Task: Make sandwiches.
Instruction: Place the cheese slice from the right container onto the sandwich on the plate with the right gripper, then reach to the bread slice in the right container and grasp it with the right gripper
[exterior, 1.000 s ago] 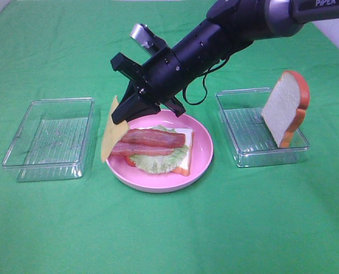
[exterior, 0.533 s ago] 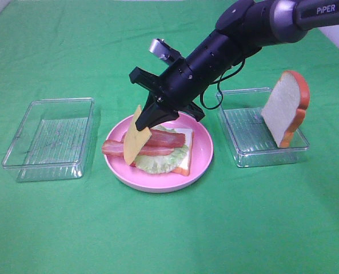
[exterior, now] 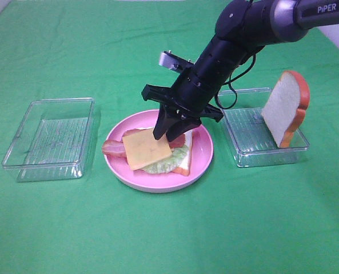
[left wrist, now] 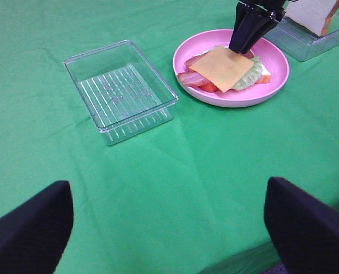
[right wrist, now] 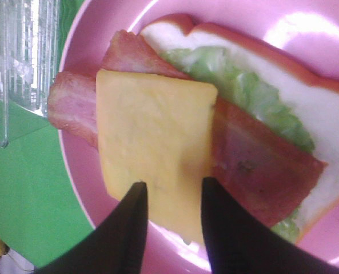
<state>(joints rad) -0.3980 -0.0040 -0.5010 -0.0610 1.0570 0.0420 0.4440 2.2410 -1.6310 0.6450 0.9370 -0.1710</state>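
Note:
On the pink plate (exterior: 202,155) lies a stack: a white bread slice (exterior: 186,164), lettuce (exterior: 174,160), reddish bacon strips (exterior: 112,148), and on top a flat yellow cheese square (exterior: 147,148). My right gripper (exterior: 168,133) points down at the cheese's back corner. Its fingers stand slightly apart, and the cheese (right wrist: 152,142) lies free beneath them. A second bread slice (exterior: 284,107) leans upright in the clear right tray (exterior: 250,149). My left gripper (left wrist: 166,191) hangs wide open over the cloth, well in front of the plate (left wrist: 272,85), holding nothing.
An empty clear tray (exterior: 52,137) sits left of the plate on the green cloth (exterior: 169,228). The right arm (exterior: 243,34) slants down from the upper right, above the gap between plate and right tray.
The right gripper swung rightward over the plate with the cheese, laid it flat on the bacon, and its fingers parted. The front bacon strip stayed in place. The left arm stayed still.

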